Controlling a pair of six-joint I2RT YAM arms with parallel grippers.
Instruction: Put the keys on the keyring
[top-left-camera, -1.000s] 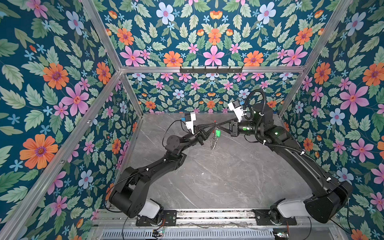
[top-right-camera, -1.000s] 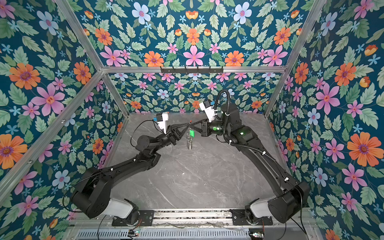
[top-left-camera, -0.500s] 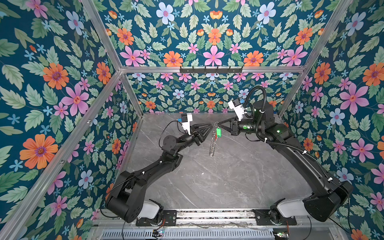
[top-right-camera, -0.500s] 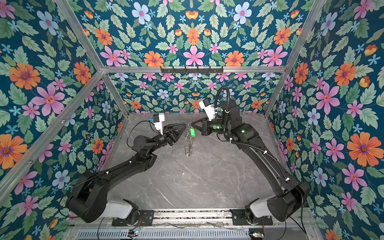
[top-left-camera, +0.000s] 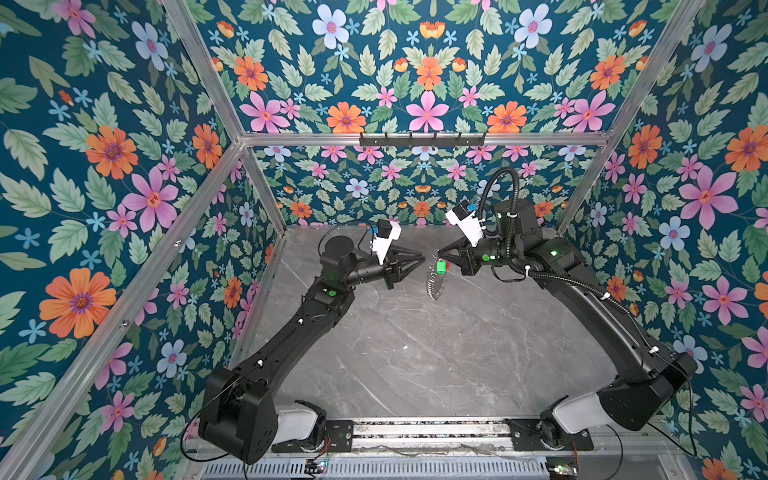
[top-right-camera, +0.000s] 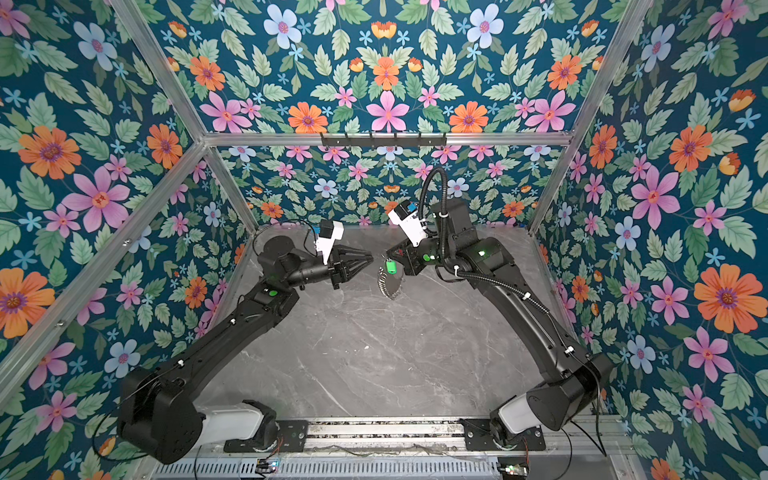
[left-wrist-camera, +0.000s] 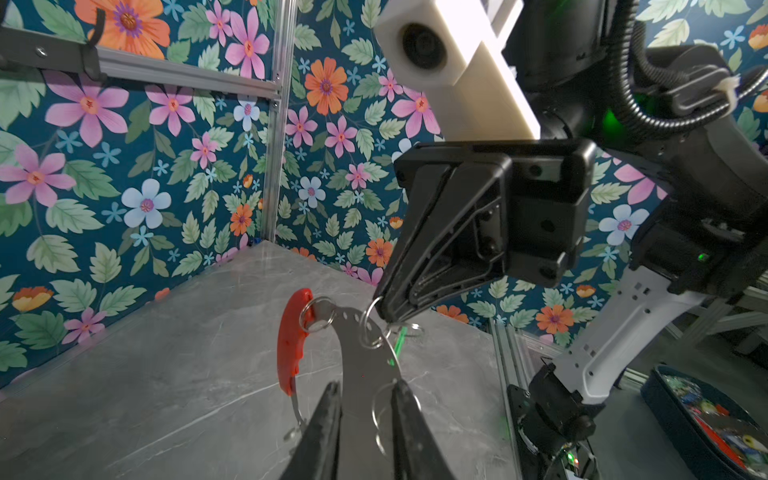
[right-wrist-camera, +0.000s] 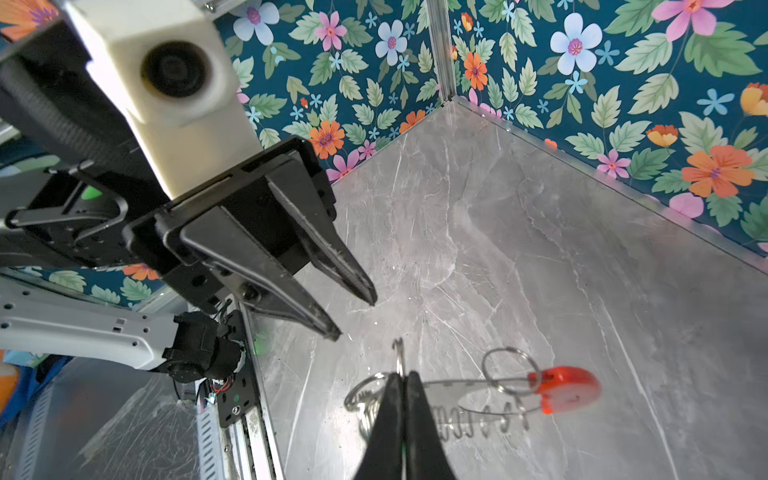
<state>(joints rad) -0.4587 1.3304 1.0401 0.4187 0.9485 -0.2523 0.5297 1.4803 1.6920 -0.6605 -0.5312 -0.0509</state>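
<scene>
Many wire loops (right-wrist-camera: 457, 422) fringe flat grey keyring (right-wrist-camera: 457, 387).

Black jointed arms (top-left-camera: 286, 336); tapered black left gripper (top-left-camera: 420, 261); white wrist cameras (top-left-camera: 464, 222); green lights (top-left-camera: 331, 293); ribbed black hose (top-left-camera: 496, 178).

No readable text, no legible labels, brands, numbers or signs in any view
</scene>
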